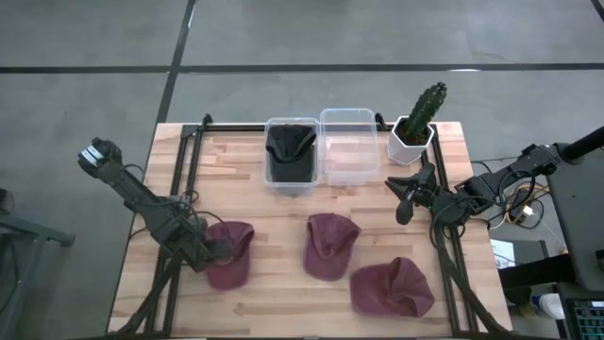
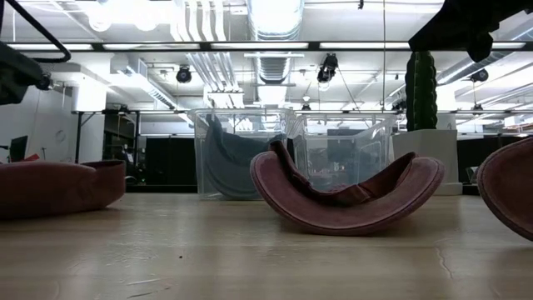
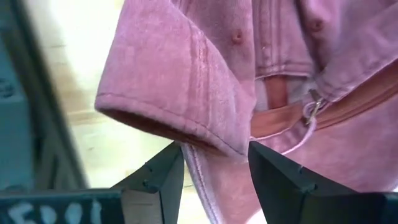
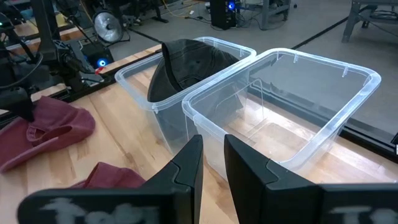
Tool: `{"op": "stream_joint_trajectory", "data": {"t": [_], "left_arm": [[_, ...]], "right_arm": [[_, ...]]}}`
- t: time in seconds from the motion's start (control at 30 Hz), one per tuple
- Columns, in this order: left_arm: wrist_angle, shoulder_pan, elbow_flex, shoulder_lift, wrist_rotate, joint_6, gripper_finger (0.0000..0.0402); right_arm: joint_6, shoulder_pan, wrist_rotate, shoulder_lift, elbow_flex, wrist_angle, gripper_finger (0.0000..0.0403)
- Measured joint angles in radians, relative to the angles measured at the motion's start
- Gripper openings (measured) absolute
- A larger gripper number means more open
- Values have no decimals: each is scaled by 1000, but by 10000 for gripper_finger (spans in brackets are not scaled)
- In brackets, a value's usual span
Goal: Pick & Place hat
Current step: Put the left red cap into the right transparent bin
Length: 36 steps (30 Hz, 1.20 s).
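Note:
Three maroon hats lie on the wooden table: a left one [image 1: 229,253], a middle one [image 1: 330,246] and a right one [image 1: 392,288]. My left gripper [image 1: 209,250] points down at the left hat's left side. It is open, and its fingers stand on either side of a folded edge [image 3: 214,146] of that hat [image 3: 249,68]. My right gripper [image 1: 406,194] waits above the table's right side, a narrow gap between its fingers [image 4: 212,155] and nothing in it. A black hat [image 1: 291,151] lies in the left clear bin [image 1: 274,179]. My left gripper comes at the left hat from above, one finger [image 3: 165,177] on each side of the folded, stitched edge [image 3: 217,148]. I cannot tell whether the fingers touch the cloth. The hat lies on the table.
An empty clear bin [image 1: 351,146] stands beside the bin with the black hat at the table's far side. A cactus in a white pot [image 1: 415,127] stands at the far right. Black rails [image 1: 179,189] run along the table's left and right edges.

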Motion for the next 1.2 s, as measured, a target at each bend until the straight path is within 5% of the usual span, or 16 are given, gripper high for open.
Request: {"op": "stream_joint_trajectory", "data": {"t": [0.4,0.87,1.2], "left_arm": [[46,1,-18,2,-96,12,170],[436,1,-216,2,-114,47,170],[471,1,-227,2,-122,98,170]], "right_arm": [[0,0,0,0,0,1,59],[4,0,0,0,0,3,59],[4,0,0,0,0,3,59]]}}
